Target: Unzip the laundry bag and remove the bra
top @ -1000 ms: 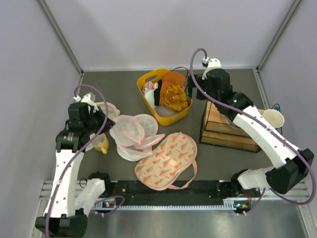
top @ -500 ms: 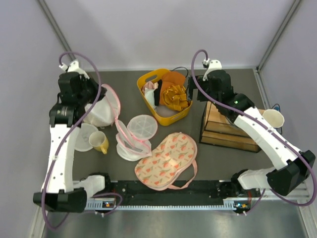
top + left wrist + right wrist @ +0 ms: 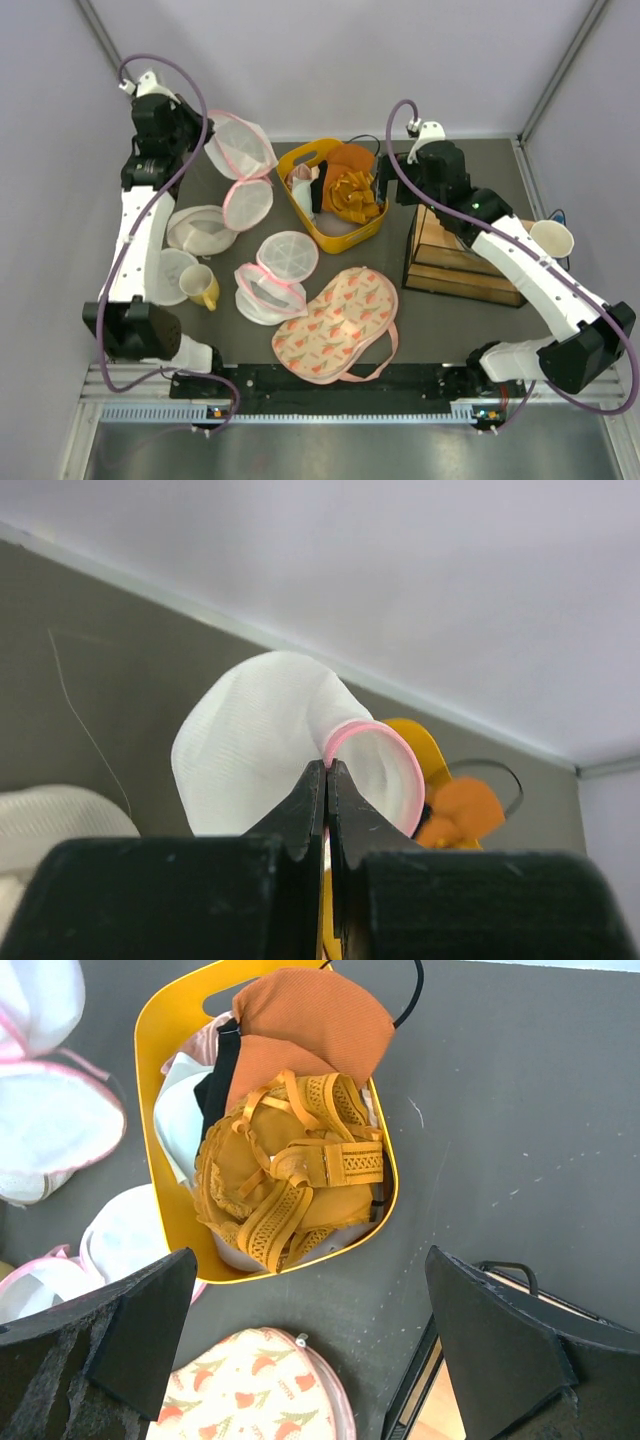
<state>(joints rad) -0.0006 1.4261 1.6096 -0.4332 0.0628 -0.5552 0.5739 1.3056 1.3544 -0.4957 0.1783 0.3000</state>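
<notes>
The laundry bag (image 3: 240, 148) hangs from the left gripper (image 3: 204, 150), whose jaws are pinched tight on its pink zipper edge, as the left wrist view shows (image 3: 327, 772). One white mesh dome swells out just beyond the fingertips, and the other falls open below it, so the two halves are spread apart like a clamshell. The bra (image 3: 355, 195), mustard-orange with lacy straps, is not in that bag. It lies in a yellow basket (image 3: 297, 160) directly under the right gripper (image 3: 384, 186), heaped on top of an orange garment and some black and pale pieces. That gripper's jaws stand wide apart above the basket, with nothing between them, and the bra shows in the gap between the two fingers (image 3: 125, 1335). On the table below the left jaws, on the near side, sits a second pink-edged mesh bag (image 3: 268, 285). A cream pouch with red print (image 3: 338, 322) lies nearer to the arm bases. A wooden box (image 3: 460, 262) stands just beside the right arm.
</notes>
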